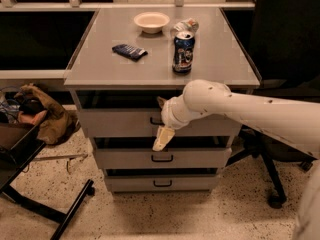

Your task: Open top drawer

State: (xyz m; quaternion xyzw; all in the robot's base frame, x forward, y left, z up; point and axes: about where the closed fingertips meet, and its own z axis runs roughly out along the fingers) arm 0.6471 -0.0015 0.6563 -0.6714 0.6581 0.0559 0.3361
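The top drawer (115, 123) is the uppermost grey front of the cabinet, with a dark gap above it. Its small dark loop handle (153, 121) shows only partly, at the panel's centre. My gripper (161, 120) reaches in from the right on a white arm and sits right at that handle. It is open, with one cream finger (163, 138) hanging below the handle and the other tip (160, 102) above it. Whether the fingers touch the handle is hidden.
Two lower grey drawers (162, 158) (162, 183) sit beneath. The cabinet top (100, 64) holds a bowl (151, 21), a soda can (183, 52), a crumpled wrapper (186, 25) and a dark packet (129, 51). An office chair base (270, 176) stands right; a brown bag (47, 116) and black frame (30, 184) left.
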